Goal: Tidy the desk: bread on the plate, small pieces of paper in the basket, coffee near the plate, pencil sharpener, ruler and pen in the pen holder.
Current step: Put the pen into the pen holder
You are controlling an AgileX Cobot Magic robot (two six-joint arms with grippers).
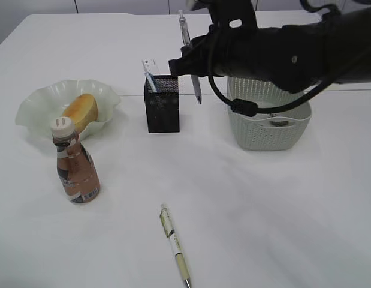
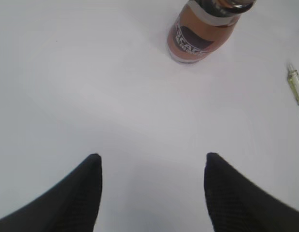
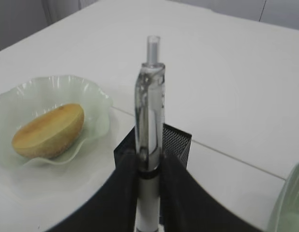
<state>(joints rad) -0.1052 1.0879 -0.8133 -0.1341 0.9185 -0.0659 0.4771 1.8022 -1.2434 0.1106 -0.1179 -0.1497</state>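
My right gripper (image 1: 191, 60) (image 3: 148, 160) is shut on a clear pen (image 1: 189, 51) (image 3: 149, 111). It holds the pen nearly upright in the air, just right of the black mesh pen holder (image 1: 162, 107) (image 3: 177, 141). A white ruler (image 1: 150, 72) sticks out of the holder. Bread (image 1: 81, 111) (image 3: 48, 130) lies on the pale green plate (image 1: 35, 105) (image 3: 98, 104). The coffee bottle (image 1: 75, 165) (image 2: 200, 31) stands in front of the plate. A second pen (image 1: 175, 245) (image 2: 296, 87) lies on the table near the front. My left gripper (image 2: 151, 157) is open and empty over bare table. The pencil sharpener is not visible.
A pale mesh basket (image 1: 269, 135) (image 3: 290, 205) stands right of the pen holder, under my right arm, with something small and dark inside. The white table's far edge lies behind the holder.
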